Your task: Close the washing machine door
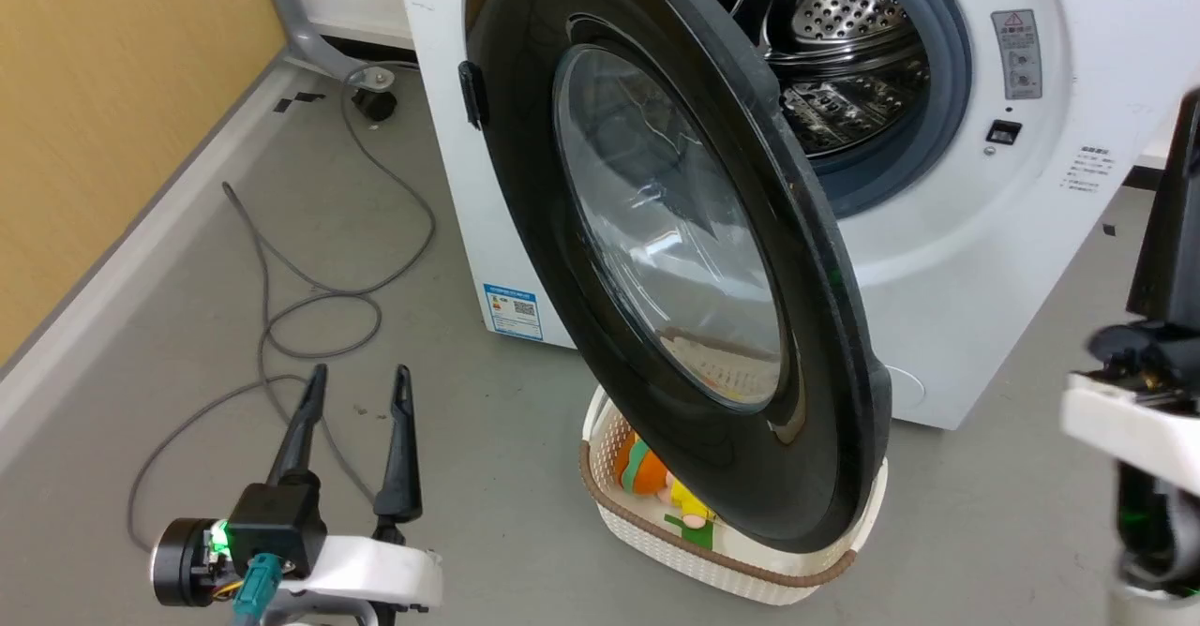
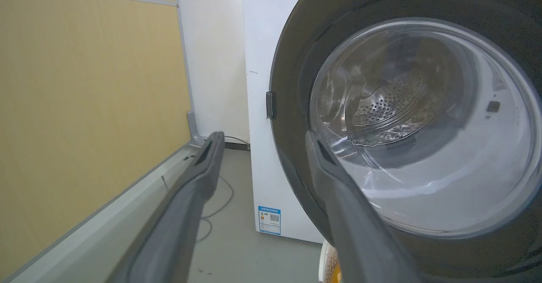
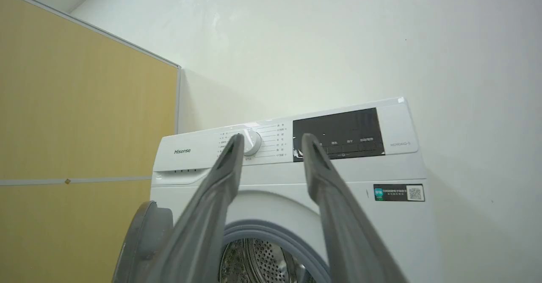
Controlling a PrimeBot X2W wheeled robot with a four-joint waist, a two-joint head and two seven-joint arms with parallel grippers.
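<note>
Head view: basket (image 1: 647, 546) below open door (image 1: 670, 232); R wrist view: dial (image 3: 252, 142)

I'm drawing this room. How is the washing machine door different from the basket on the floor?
The washing machine door is glossy black with a clear glass window; the basket is cream, perforated, with a brown rim. The door stands open, off the floor; the basket sits on the floor holding colourful toys. Both are rounded.
</note>
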